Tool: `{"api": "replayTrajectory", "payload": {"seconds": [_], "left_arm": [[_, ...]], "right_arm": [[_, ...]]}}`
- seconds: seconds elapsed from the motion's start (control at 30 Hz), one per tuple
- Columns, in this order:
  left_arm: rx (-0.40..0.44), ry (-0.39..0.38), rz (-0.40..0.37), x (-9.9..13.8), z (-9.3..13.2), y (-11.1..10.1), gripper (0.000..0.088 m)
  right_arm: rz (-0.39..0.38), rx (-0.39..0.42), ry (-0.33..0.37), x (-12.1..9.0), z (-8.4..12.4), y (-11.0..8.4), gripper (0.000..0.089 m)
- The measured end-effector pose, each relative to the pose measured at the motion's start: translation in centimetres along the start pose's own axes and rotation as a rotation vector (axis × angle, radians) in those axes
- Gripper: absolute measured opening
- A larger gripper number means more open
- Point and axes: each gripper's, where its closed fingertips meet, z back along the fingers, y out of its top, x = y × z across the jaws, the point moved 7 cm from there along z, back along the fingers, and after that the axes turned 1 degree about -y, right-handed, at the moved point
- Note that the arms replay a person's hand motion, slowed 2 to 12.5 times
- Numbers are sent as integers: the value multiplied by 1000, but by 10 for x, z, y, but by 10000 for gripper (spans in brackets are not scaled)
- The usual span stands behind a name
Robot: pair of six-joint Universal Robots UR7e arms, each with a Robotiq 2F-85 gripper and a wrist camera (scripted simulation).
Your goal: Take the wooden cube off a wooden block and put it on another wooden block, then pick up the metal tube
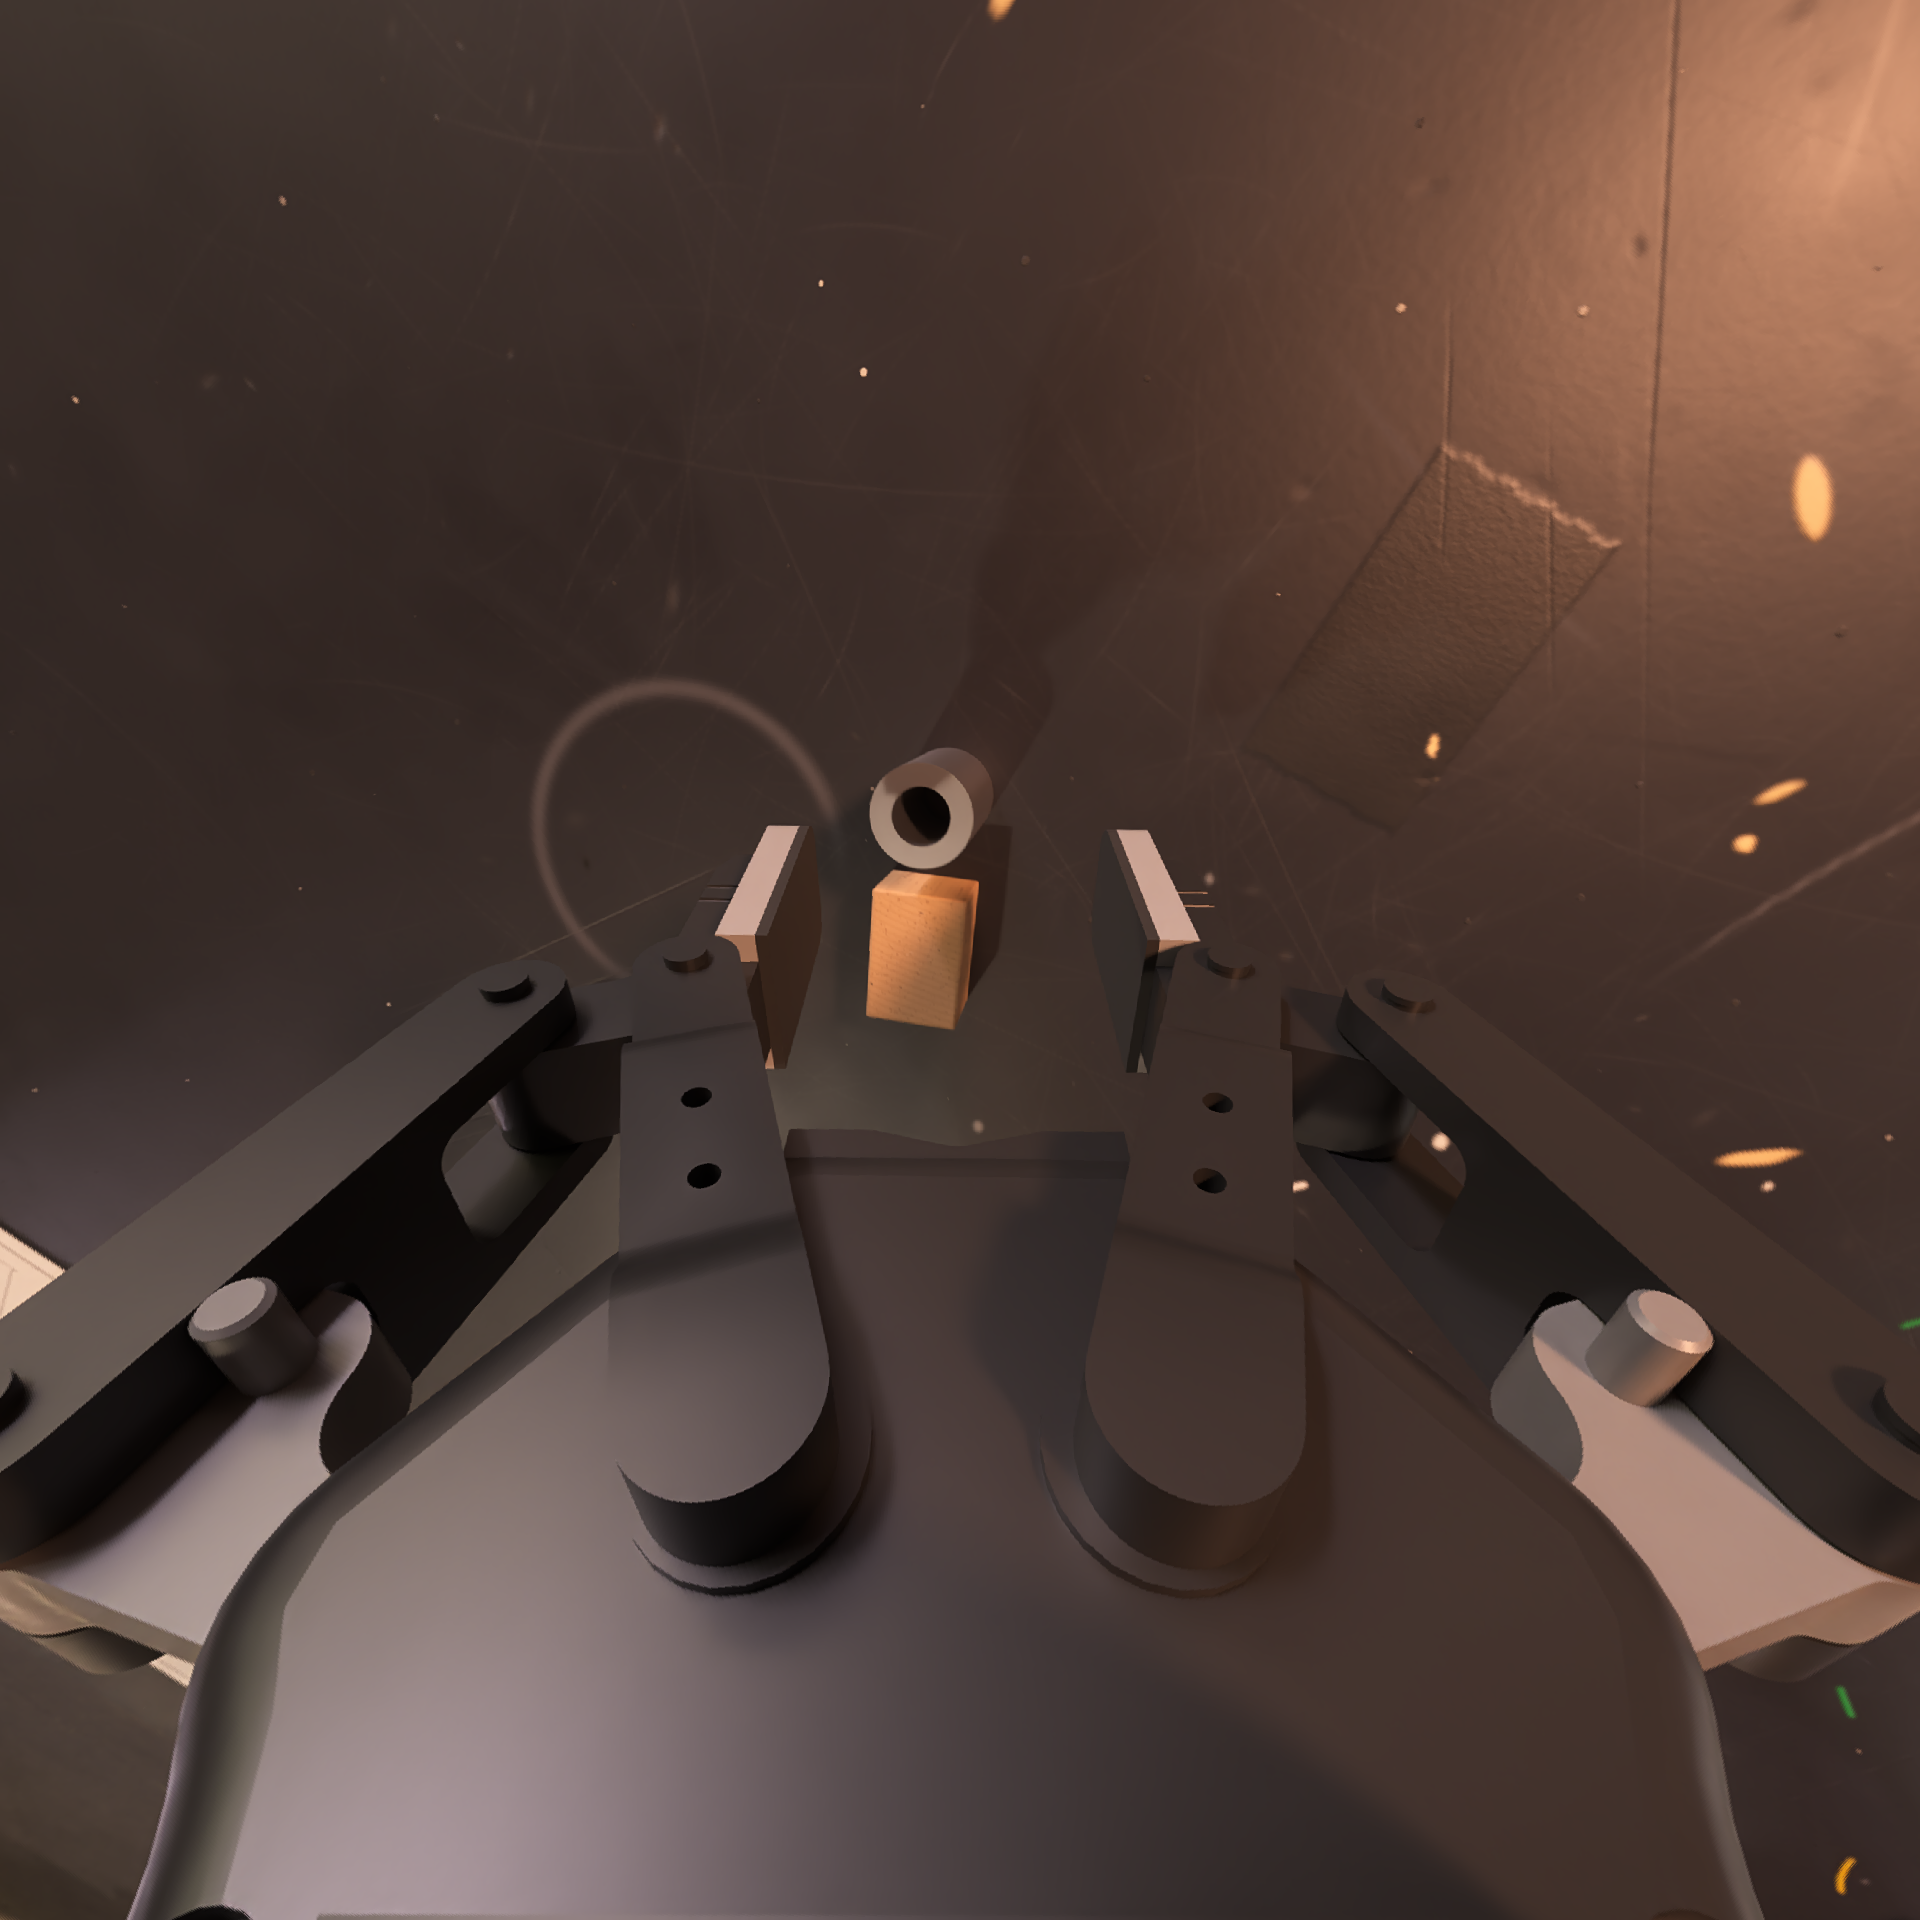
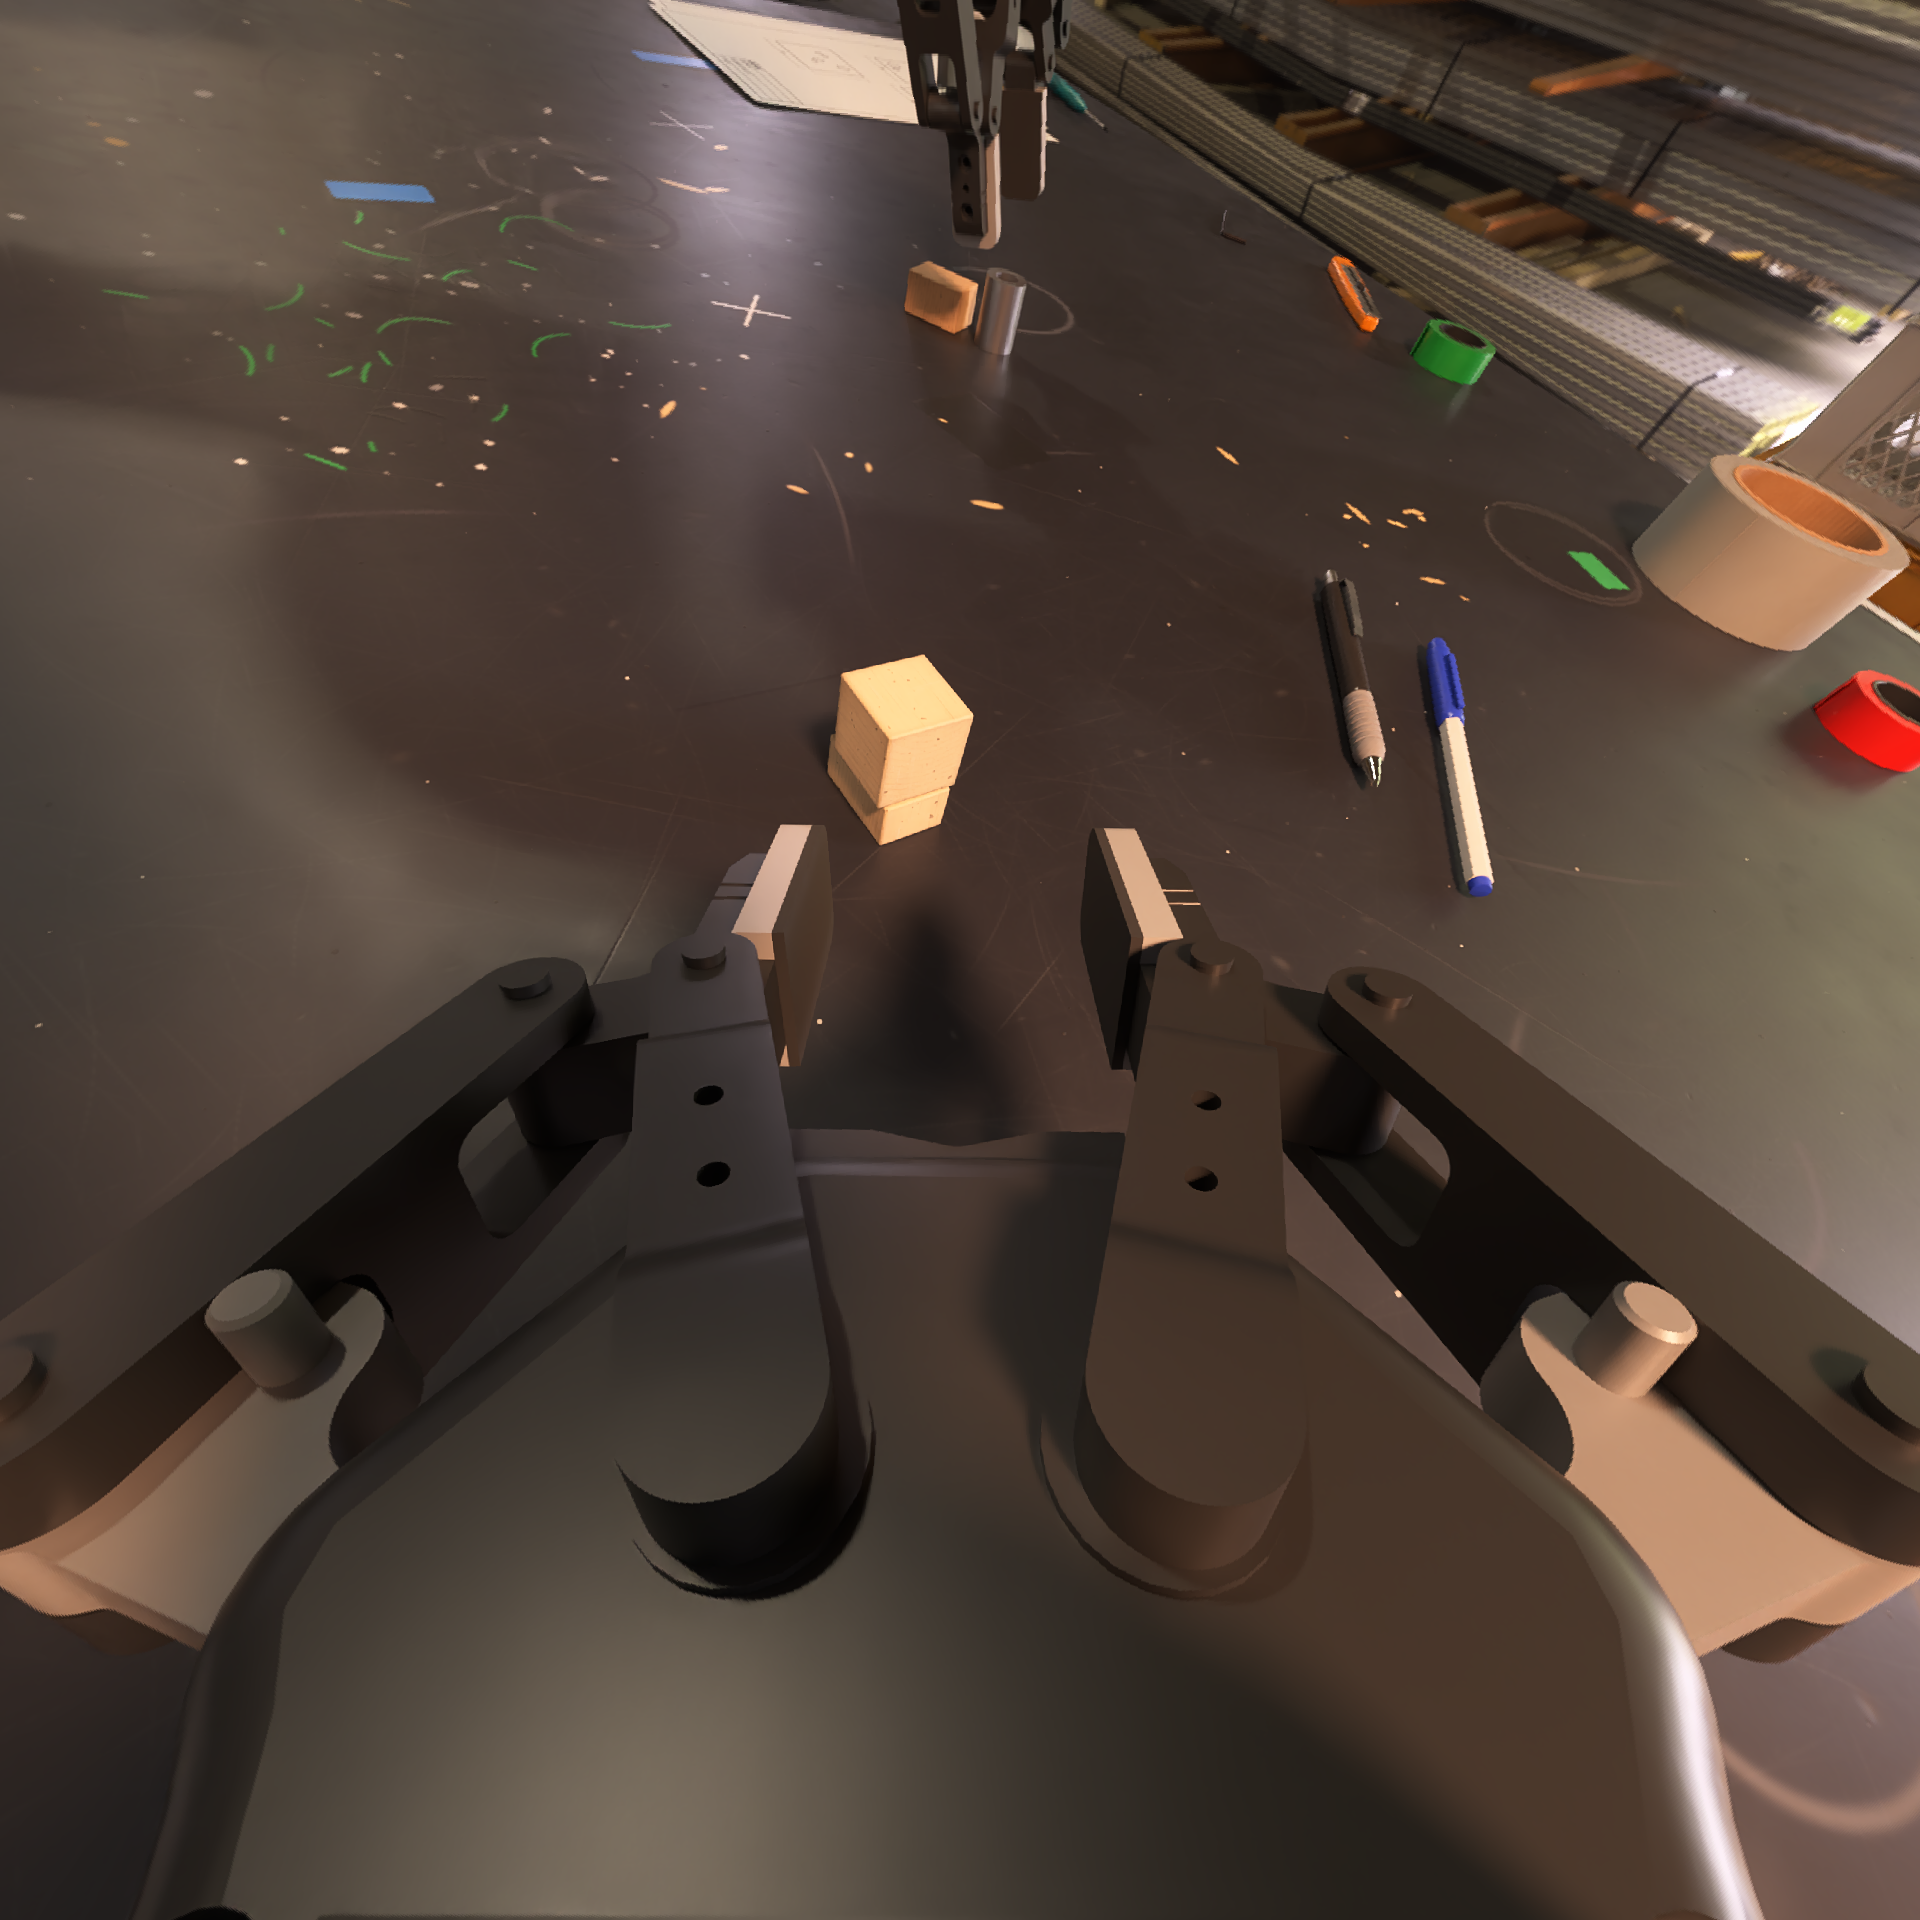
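In the right wrist view a pale wooden cube (image 2: 902, 722) sits on a flat wooden block (image 2: 902, 810) just ahead of my open, empty right gripper (image 2: 958, 904). Farther off a second wooden block (image 2: 940, 296) lies beside the upright metal tube (image 2: 1000, 310), with my left gripper (image 2: 995, 177) hanging above them. In the left wrist view my left gripper (image 1: 958, 894) is open and empty, looking straight down on that wooden block (image 1: 921, 961) and on the grey tube (image 1: 930, 810) standing just beyond it.
On the dark scratched table (image 2: 520, 623) to the right lie a black pen (image 2: 1351, 681), a blue marker (image 2: 1455, 769), a grey tape roll (image 2: 1766, 561), a red roll (image 2: 1875, 719), a green roll (image 2: 1452, 351) and an orange cutter (image 2: 1354, 293). A white sheet (image 2: 790, 52) lies at the far edge.
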Motion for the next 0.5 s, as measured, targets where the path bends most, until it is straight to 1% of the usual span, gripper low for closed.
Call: {"api": "replayTrajectory", "payload": {"seconds": [0.23, 0.5], "left_arm": [[-8, -29, 25, -7, -17, 4, 480], [-27, -65, 29, -11, -30, 4, 477]], "right_arm": [[-4, 0, -1, 1, 0, -1, 440], [-10, -2, -6, 3, 0, -2, 440]]}}
